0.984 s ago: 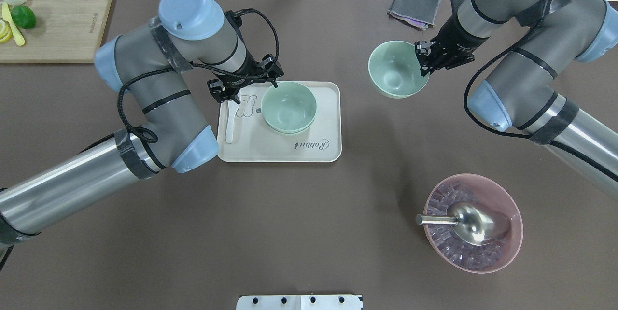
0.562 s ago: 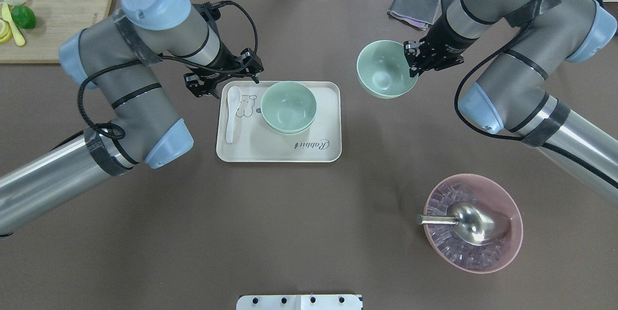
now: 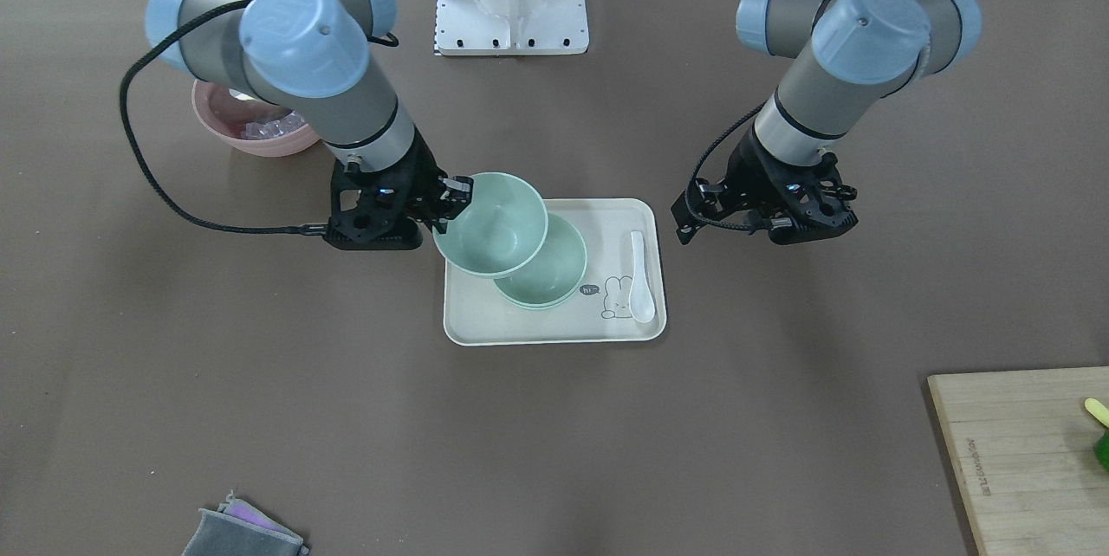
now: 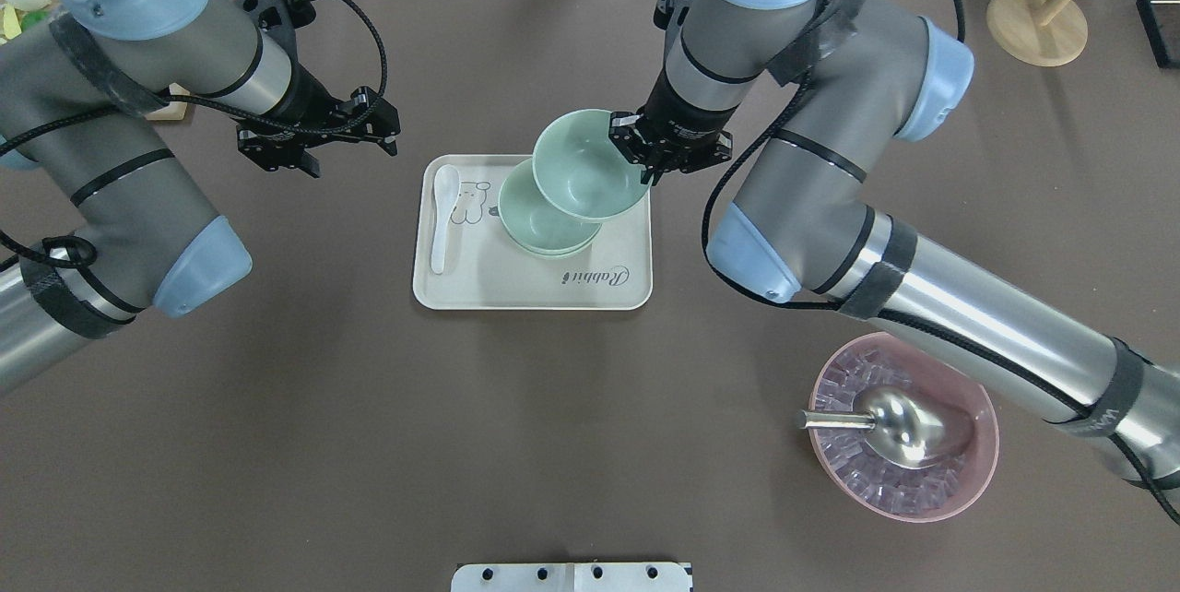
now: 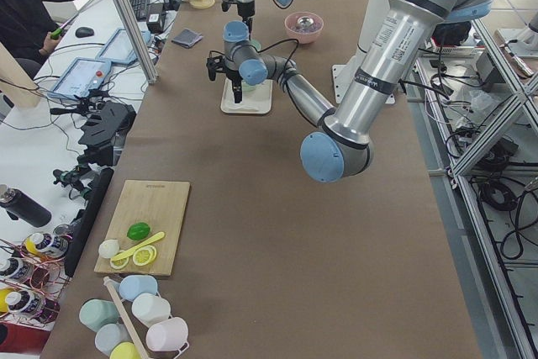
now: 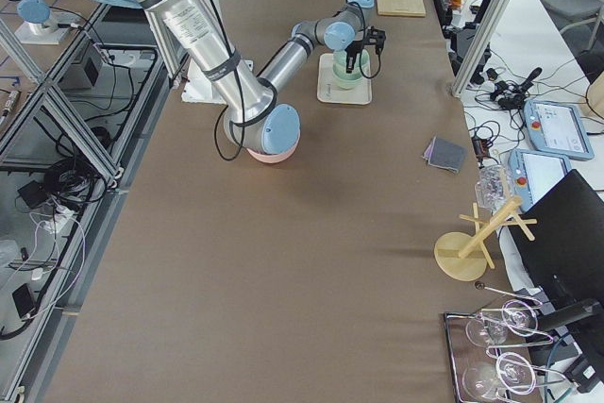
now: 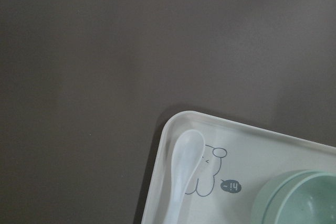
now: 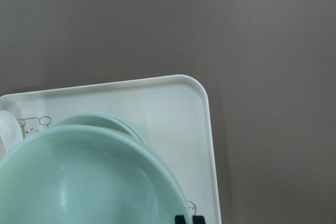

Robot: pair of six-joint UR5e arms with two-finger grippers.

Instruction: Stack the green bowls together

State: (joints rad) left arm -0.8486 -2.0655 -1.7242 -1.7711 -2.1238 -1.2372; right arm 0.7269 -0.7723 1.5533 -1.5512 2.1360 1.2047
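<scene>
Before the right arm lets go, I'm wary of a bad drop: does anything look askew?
The held green bowl in the right gripper hangs off-centre over the stacked green bowls on the tray, seemingly tilted. Nothing else.

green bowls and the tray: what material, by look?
The held green bowl and the stacked green bowls: opaque, matte, soft highlights, thin rims; probably melamine or plastic, ceramic not excluded. The tray: cream, matte, printed cartoon; likely plastic or fibre composite.

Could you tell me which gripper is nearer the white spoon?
Left. The left gripper is just off the tray near the spoon; the right gripper holds a bowl at the opposite end.
</scene>
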